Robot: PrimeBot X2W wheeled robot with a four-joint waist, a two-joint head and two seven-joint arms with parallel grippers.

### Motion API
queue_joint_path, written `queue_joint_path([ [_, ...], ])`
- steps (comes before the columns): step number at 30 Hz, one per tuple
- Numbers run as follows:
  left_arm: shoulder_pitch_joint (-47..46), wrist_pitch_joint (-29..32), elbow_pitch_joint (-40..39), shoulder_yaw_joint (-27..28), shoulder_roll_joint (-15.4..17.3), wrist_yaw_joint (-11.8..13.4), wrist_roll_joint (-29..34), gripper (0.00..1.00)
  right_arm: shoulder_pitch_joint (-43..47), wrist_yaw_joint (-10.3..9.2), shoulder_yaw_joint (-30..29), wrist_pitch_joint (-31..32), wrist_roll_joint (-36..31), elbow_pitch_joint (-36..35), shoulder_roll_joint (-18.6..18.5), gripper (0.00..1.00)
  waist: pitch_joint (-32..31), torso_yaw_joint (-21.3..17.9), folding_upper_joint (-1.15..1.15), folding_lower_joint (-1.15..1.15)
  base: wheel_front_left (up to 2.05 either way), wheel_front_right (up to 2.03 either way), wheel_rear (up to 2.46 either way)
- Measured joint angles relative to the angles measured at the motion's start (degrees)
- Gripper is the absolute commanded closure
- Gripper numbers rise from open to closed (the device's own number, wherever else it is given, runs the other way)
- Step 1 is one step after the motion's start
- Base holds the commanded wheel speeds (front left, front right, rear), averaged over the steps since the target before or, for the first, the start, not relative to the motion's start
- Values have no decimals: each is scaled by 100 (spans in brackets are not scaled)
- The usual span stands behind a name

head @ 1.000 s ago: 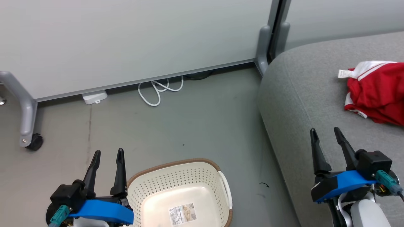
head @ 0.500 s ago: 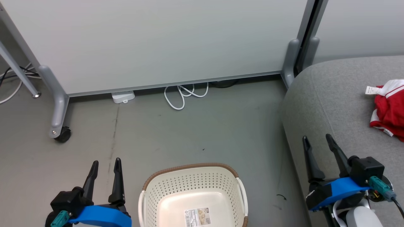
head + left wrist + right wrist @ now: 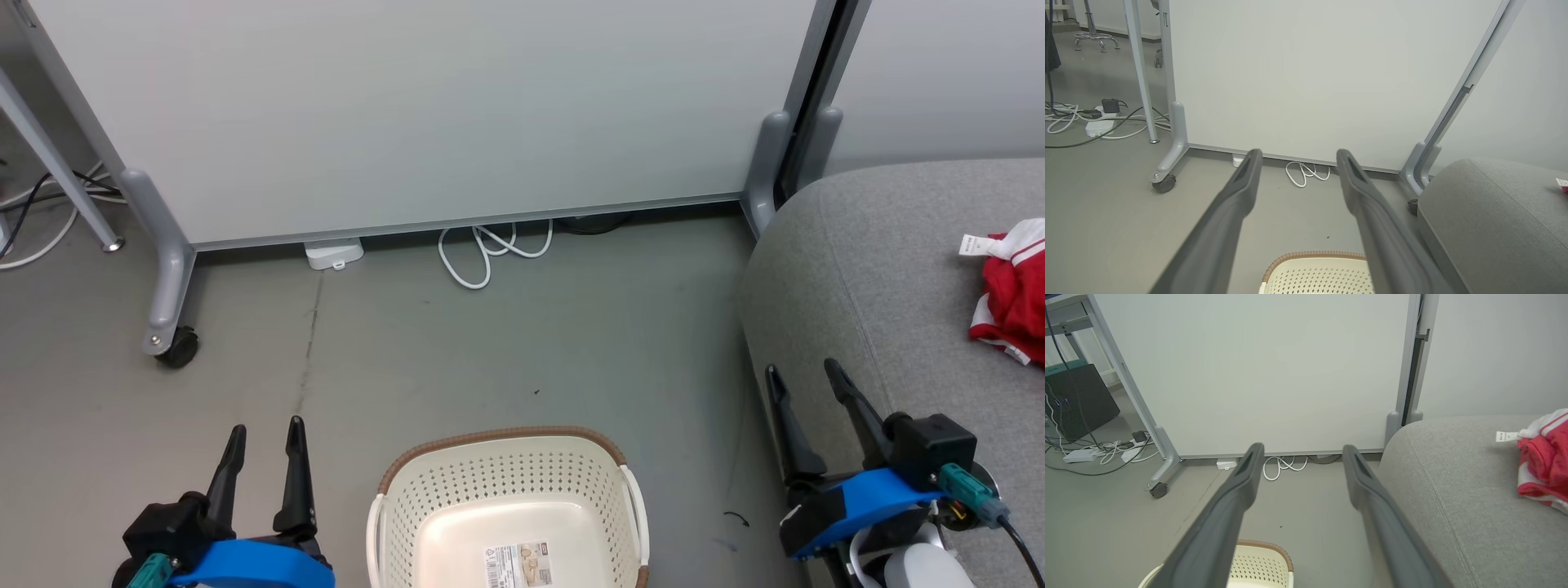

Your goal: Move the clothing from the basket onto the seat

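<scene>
Camera leftward; clothing (image 3: 1016, 298) half off-edge

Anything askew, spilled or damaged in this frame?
Nothing is damaged or spilled. The red white-striped fabric clothing lies crumpled, not folded, on the light grey upholstered couch. The cream perforated plastic basket stands upright on the floor. A loose white cable loops under the pale partition.

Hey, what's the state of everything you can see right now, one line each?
basket: upright on the floor, no clothes in the part that shows
clothing: crumpled, lying on the couch
left tool: open, holding nothing
right tool: open, holding nothing
cable: loosely coiled on the floor
</scene>
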Motion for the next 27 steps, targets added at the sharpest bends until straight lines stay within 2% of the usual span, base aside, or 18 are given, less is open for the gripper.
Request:
queue_joint_path([
  [16, 18, 0, 20, 1, -11, 0, -20, 0, 30, 0, 49, 16, 66, 1, 0, 0, 19, -30, 0, 0, 0, 0, 0],
  [17, 25, 3, 52, -2, -20, 0, -20, 100, 34, 0, 49, 18, 66, 33, 1, 100, 19, -31, 0, 0, 0, 0, 0],
  [24, 270, 42, 388, -21, -118, 0, -26, 100, 206, 0, 51, 26, 73, 401, 10, 100, 19, -32, 0, 2, 0, 0, 0],
  [27, 308, 122, 416, -8, -135, 0, -243, 100, 237, 0, 30, 85, 305, 448, 15, 100, 14, -36, 0, 1, 0, 0, 0],
])
